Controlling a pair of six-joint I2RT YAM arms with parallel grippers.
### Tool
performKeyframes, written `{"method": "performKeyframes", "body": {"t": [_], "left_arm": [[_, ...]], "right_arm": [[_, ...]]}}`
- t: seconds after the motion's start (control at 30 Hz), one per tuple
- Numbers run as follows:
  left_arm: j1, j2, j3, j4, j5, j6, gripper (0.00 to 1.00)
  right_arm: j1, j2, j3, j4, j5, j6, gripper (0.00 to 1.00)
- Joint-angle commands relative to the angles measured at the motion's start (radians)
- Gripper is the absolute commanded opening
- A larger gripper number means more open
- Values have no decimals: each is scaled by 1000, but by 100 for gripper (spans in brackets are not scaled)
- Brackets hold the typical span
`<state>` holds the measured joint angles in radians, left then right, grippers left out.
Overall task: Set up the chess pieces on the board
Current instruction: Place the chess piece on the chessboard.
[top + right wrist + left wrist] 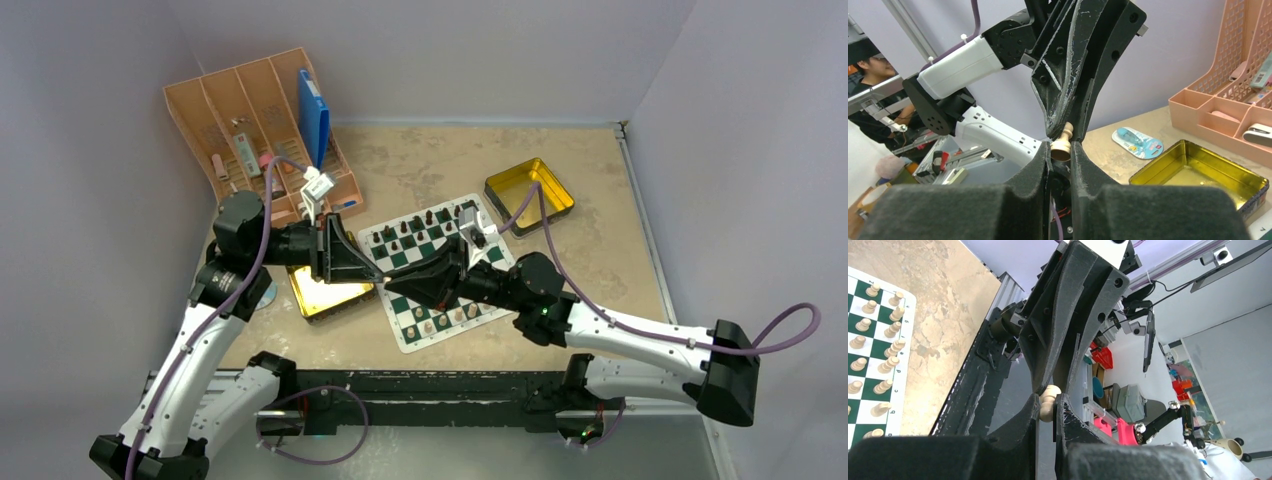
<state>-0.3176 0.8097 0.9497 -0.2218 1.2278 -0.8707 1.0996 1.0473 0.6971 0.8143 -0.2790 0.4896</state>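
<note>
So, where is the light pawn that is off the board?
In both wrist views the light pawn is pinched between the left gripper and the right gripper, tip to tip, above the board at its left edge, beside a gold tin.

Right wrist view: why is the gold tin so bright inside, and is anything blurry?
Right wrist view: the gold tin mirrors the light; the black padding nearest the lens looks soft. Left wrist view: likewise, though the chess piece between the jaws is sharp. Top view: evenly lit.
</note>
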Motion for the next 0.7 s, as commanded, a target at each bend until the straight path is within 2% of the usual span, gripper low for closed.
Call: {"method": "performKeyframes", "body": {"t": [0.0,0.2,0.37,0.4,0.53,0.67], "left_arm": [[-5,13,37,-54,-9,70,0],[-5,69,116,-260,-195,272,0],[-6,154,199,-418,-384,389,0],[-7,169,210,-436,-427,404,0],[-33,224,210,-456,-562,438,0],[-149,310,200,-480,-775,453,0]], "right_arm": [[-2,-49,22,5,67,-12,23],[-1,-163,-44,-85,194,-10,64],[-1,-280,-68,-232,274,-30,95],[-1,-303,-74,-258,297,-32,98],[-1,-396,-83,-357,348,-28,99],[-1,-473,-88,-433,390,-28,99]]}}
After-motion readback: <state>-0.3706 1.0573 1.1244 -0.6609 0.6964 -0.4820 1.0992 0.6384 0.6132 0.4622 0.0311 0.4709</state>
